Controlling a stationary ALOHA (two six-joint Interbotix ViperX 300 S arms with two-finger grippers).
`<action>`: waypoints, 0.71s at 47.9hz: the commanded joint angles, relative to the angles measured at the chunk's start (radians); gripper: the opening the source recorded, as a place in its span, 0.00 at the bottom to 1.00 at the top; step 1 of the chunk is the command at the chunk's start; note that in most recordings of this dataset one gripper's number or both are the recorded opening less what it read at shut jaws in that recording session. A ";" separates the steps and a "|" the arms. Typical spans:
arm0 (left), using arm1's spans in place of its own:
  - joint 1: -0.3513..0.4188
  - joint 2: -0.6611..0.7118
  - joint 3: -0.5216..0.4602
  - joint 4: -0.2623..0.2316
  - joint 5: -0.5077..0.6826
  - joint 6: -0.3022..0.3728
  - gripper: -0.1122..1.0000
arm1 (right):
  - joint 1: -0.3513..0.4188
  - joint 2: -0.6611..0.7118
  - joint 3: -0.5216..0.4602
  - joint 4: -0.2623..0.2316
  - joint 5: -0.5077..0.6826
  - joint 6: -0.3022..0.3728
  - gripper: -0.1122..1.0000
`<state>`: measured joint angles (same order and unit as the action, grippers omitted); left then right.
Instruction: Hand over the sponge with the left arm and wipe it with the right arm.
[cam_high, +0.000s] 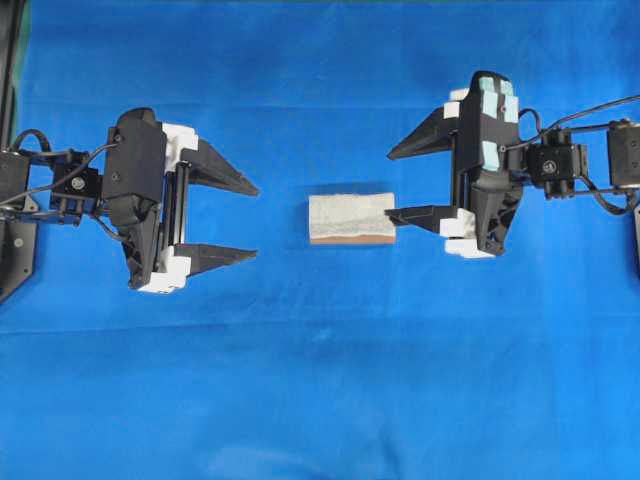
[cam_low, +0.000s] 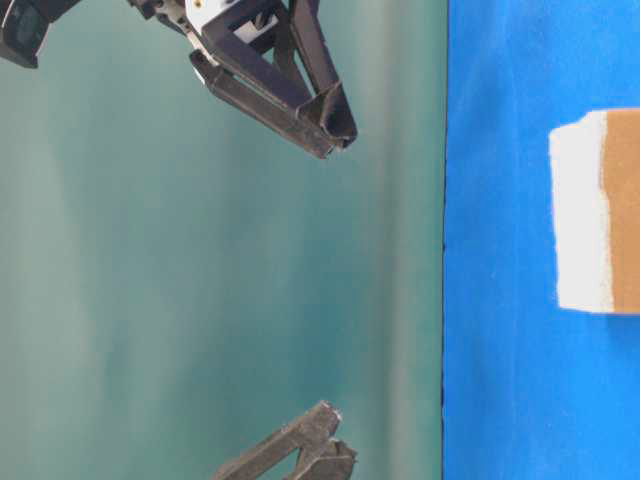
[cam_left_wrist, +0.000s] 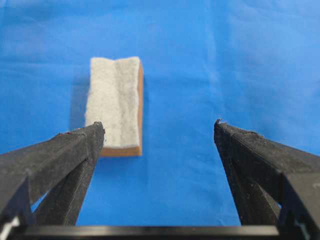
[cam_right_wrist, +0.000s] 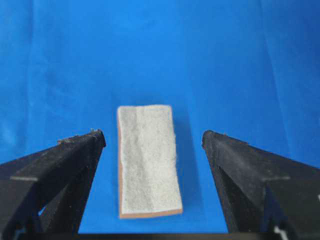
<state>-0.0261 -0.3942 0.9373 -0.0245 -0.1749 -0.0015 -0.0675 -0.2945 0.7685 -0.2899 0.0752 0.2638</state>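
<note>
Overhead exterior view: the sponge (cam_high: 351, 218) lies flat on the blue bench (cam_high: 320, 380), pale fuzzy face up, between the two tools. Left tool (cam_high: 256, 221) stands wide open and holds nothing; clear blue cloth separates its fingertips from the sponge's near end. Right tool (cam_high: 390, 184) is likewise wide open and empty; one finger overlaps the sponge's far end in this view, contact not determinable. Right wrist view places the sponge (cam_right_wrist: 148, 161) between the spread fingers (cam_right_wrist: 75, 155), blue bench visible on both sides. Open cloth surrounds the sponge on all edges.
</note>
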 joint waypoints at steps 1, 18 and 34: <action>0.000 -0.005 -0.015 -0.002 -0.012 0.000 0.91 | 0.002 -0.011 -0.012 -0.002 -0.014 -0.002 0.77; 0.000 -0.155 0.006 -0.002 0.040 0.002 0.90 | 0.002 -0.155 0.046 -0.002 0.037 0.000 0.77; -0.002 -0.426 0.098 0.005 0.137 0.009 0.90 | 0.002 -0.489 0.189 0.000 0.114 0.005 0.77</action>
<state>-0.0245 -0.7624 1.0339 -0.0245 -0.0568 0.0077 -0.0675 -0.7194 0.9511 -0.2899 0.1795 0.2669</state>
